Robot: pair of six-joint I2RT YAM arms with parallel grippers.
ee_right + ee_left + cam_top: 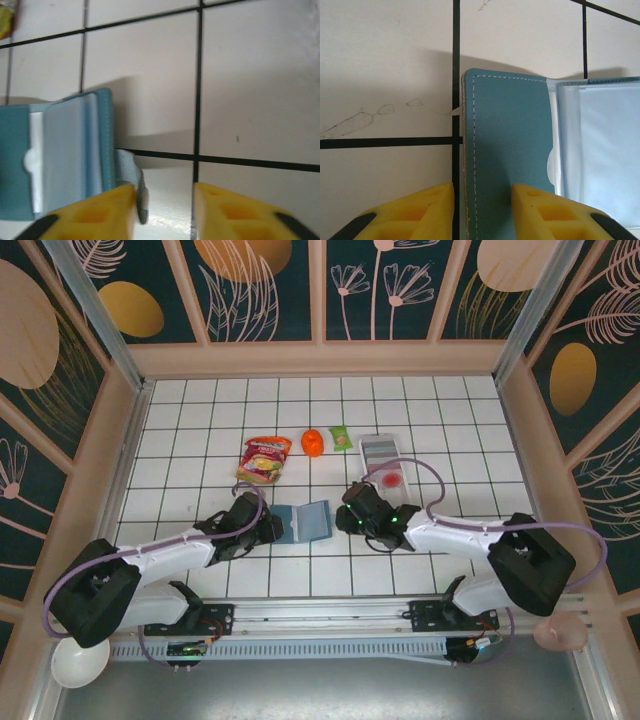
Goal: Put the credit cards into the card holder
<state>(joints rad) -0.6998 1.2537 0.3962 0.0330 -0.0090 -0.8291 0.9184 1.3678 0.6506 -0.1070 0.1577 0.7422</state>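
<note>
- White tiled table [200, 420] with black grid lines, closed in by dark walls [270, 290] painted with pale flowers.
- At the near left corner stands a white bowl [78, 662].
- Left gripper [482, 192] rests at the left edge of the card holder [303, 522]. Its yellow fingers [427, 210] are apart: one is over the bare tile just beside the edge, the other is over the teal cover. A small gap shows between the first finger and the edge, so nothing is pinched.
- A snack packet [264, 458] lies farther back, well apart from the holder.
- The card holder lies open and flat near the middle of the table, between both grippers, with its clear pockets facing up.
- An orange thing [312, 442] and a small green packet [341, 437] lie behind it.
- The cards [391, 480] lie in a long white tray [364, 445], to the right of the green packet.
- Right gripper [164, 192] is at the right side of the holder, its fingers spread over the tile. The holder's strap is just beside one finger; whether they touch I cannot tell.
- A pink bowl [560, 632] stands at the near right corner.
</note>
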